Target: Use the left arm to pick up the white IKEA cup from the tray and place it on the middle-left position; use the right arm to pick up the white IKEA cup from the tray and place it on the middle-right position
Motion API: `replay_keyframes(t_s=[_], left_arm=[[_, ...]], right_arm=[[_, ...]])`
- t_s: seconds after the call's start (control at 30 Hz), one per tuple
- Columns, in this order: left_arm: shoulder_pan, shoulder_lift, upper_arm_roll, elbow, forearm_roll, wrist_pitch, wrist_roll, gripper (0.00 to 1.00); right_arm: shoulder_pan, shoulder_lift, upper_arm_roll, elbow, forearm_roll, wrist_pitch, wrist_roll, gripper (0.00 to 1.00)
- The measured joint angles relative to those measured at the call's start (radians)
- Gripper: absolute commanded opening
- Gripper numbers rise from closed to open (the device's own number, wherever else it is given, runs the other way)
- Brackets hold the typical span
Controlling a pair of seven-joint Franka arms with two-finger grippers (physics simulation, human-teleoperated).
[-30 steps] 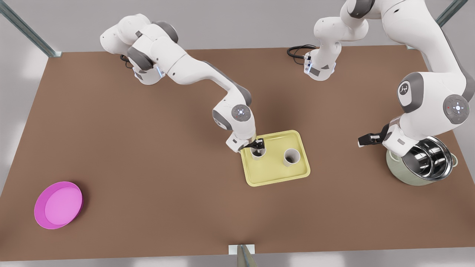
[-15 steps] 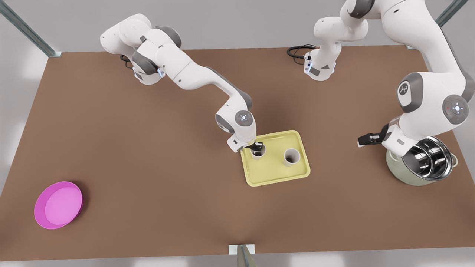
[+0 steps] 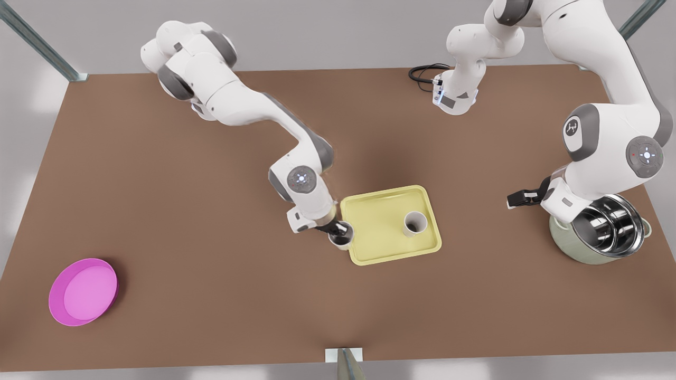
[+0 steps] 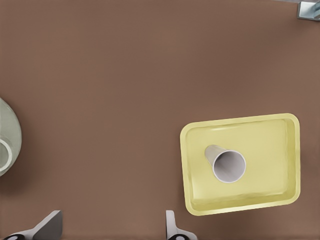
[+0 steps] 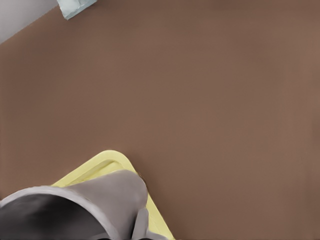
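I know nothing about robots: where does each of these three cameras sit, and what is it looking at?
Front view: high up, facing both white arms, looking down on the brown table.
Left wrist view: on the arm by the shiny steel pot, looking down at the pale yellow tray and the standing white cup; the left gripper shows, open.
Right wrist view: on the other arm, right behind the held white cup in the right gripper.
Shared: every view catches the tray.

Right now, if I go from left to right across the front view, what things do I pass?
pink dish → white cup held by the right gripper → second white cup standing on the tray → left gripper, open → steel pot
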Motion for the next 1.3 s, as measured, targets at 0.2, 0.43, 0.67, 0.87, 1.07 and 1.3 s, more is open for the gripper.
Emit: replay_keyframes(t_s=[0.2, 0.43, 0.67, 0.87, 1.07, 1.3], left_arm=[[-0.125, -0.015, -0.026, -0.089, 0.005, 0.048, -0.016, 1.00], [-0.340, 0.002, -0.036, -0.439, 0.000, 0.346, -0.130, 1.00], [-0.300, 0.108, -0.025, -0.447, 0.053, 0.588, -0.221, 1.00], [-0.294, 0.162, -0.026, -0.464, 0.064, 0.679, -0.275, 1.00], [-0.295, 0.234, -0.027, -0.463, 0.061, 0.738, -0.313, 1.00], [-0.303, 0.251, -0.031, -0.455, 0.069, 0.783, -0.355, 0.38]], right_arm=[[-0.395, -0.046, 0.005, -0.002, -0.002, -0.157, -0.269, 0.14], [-0.597, -0.026, -0.001, -0.046, -0.061, -0.220, -0.684, 0.14], [-0.604, -0.044, -0.001, -0.222, -0.066, -0.145, -0.994, 0.14], [-0.605, -0.037, -0.001, -0.243, -0.062, -0.094, -1.176, 0.17], [-0.605, -0.027, -0.001, -0.243, -0.069, -0.076, -1.302, 0.54], [-0.605, -0.027, -0.001, -0.243, -0.106, -0.065, -1.364, 0.96]])
